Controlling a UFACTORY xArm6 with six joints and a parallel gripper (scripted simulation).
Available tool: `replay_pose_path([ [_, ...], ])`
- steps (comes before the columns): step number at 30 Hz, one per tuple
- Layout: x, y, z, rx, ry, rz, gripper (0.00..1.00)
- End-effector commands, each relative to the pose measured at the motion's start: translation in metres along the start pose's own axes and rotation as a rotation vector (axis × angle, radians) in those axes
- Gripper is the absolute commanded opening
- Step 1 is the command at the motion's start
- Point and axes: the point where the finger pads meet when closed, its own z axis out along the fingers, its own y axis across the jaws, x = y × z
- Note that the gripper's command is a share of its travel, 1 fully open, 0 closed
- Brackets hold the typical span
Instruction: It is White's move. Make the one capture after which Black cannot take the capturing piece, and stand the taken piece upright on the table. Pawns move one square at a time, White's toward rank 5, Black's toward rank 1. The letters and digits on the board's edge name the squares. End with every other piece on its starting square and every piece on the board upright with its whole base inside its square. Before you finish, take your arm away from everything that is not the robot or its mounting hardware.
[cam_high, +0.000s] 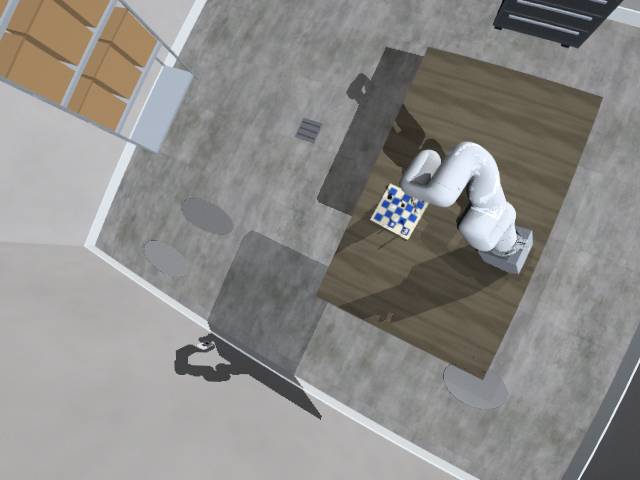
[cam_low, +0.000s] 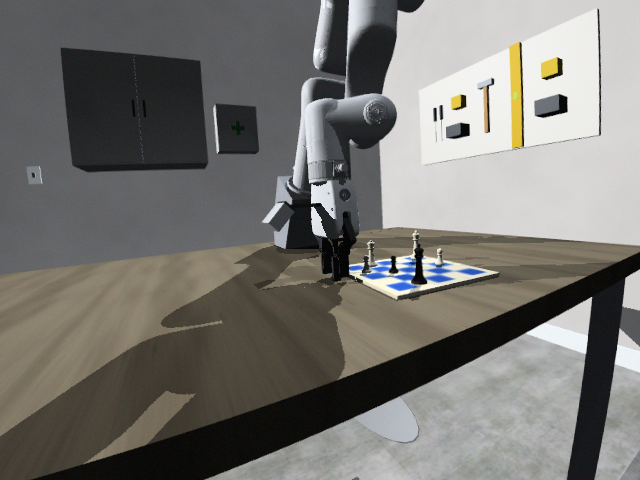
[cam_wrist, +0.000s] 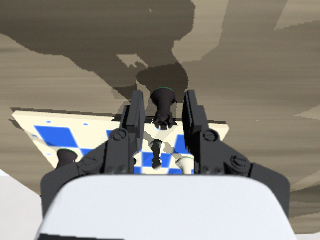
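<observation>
I have the tool (cam_wrist: 162, 116) down at the surface (cam_low: 155, 310) just off the edge of the chessboard (cam_low: 454, 279), its fingers spread apart with a gap on each side of a black rook (cam_wrist: 163, 106). That rook stands upright on the wood between the fingers, off the board and just beside its cream border; nothing is pinched.

On the board, the exterior view lets me count six pieces: a tall black king (cam_low: 418, 266), a black pawn near the middle, plus four white pieces, a tall one (cam_low: 370, 252), a second tall one (cam_low: 415, 239) further back and two white pawns (cam_low: 439, 256). All six look upright. I cannot read the edge letters and digits from any view, so I can't name their squares.

Off to the side, the top view shows a metal rack (cam_high: 181, 62) holding cardboard boxes (cam_high: 43, 67); I make out four of them.
</observation>
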Motion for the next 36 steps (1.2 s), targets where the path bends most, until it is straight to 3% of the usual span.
replay_pose_path([
  [1, 0.000, -0.001, -0.004, 0.002, 0.001, 0.000, 0.37],
  [36, 0.000, -0.001, -0.084, 0.002, 0.001, 0.000, 0.37],
])
